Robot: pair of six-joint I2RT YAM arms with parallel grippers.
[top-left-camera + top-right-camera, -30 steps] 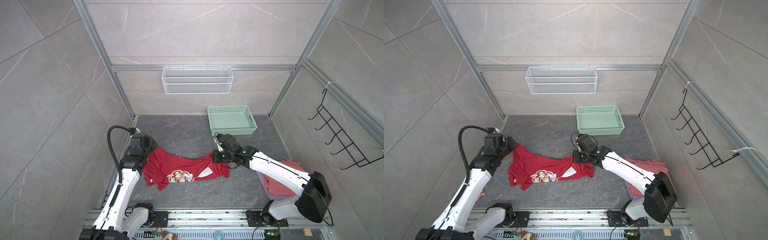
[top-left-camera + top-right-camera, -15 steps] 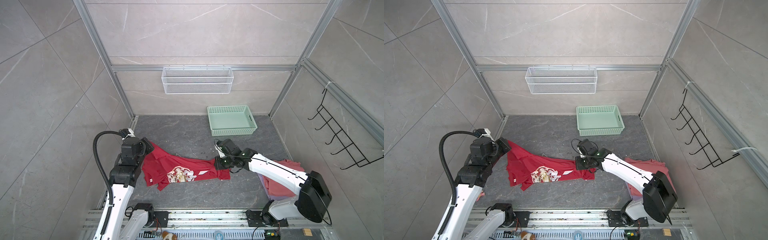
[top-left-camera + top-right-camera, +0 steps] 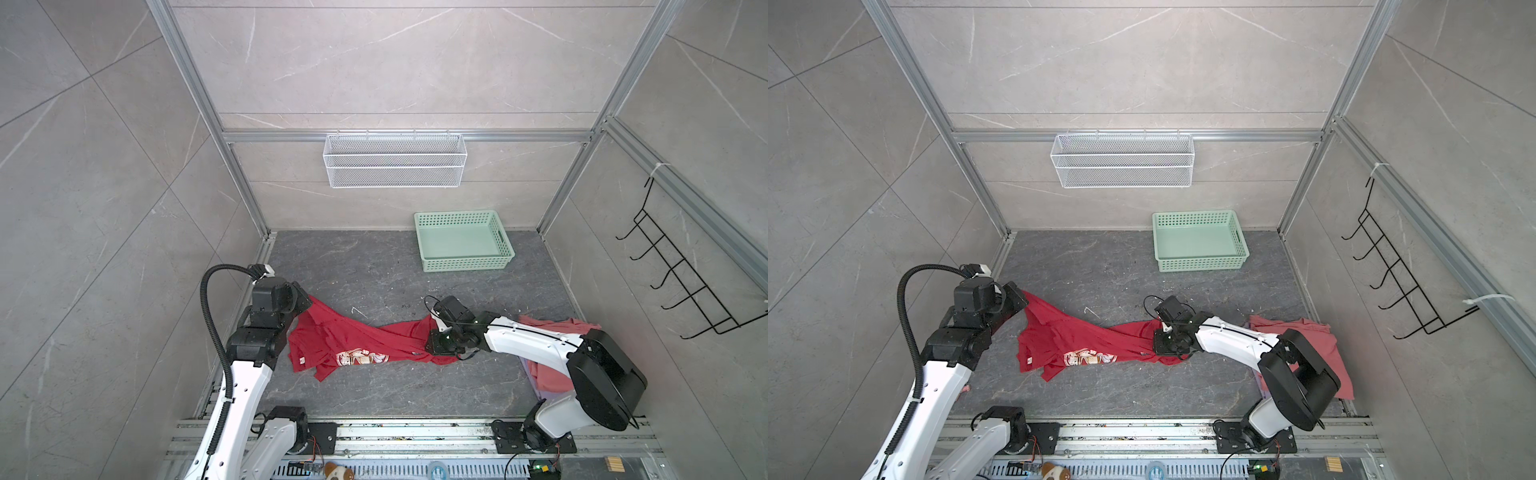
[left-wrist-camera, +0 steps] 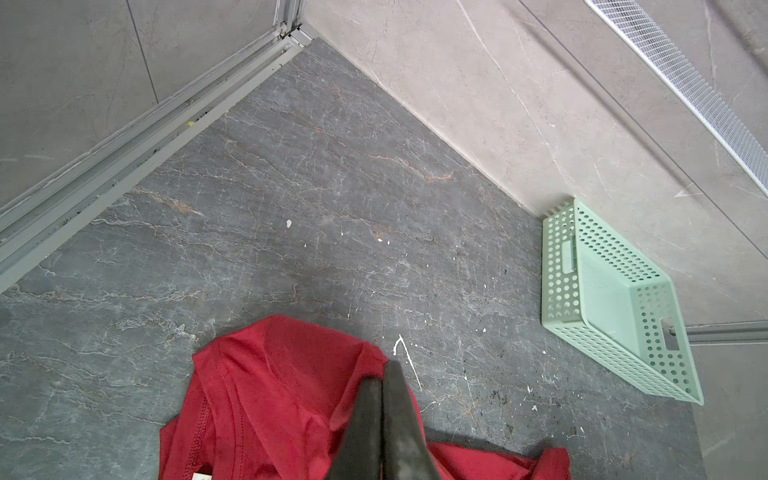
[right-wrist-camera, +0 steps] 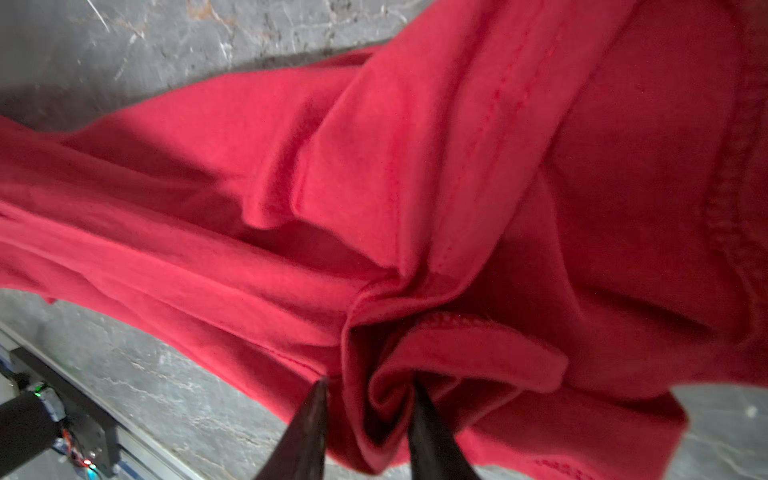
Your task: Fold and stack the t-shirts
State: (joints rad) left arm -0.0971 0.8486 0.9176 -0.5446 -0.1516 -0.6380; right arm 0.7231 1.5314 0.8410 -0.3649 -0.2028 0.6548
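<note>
In both top views the right arm (image 3: 528,343) covers much of the salmon-pink t-shirt (image 3: 548,376), folds hide part of the chest print (image 3: 359,358) on the red t-shirt (image 3: 332,336), and its label (image 3: 302,360) is too small to read.

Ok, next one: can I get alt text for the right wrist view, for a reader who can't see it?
A crumpled red t-shirt fills nearly the whole frame, with grey marbled floor showing around it. In the foreground the right gripper has its two dark fingers apart, with a bunched fold of the shirt between them.
</note>
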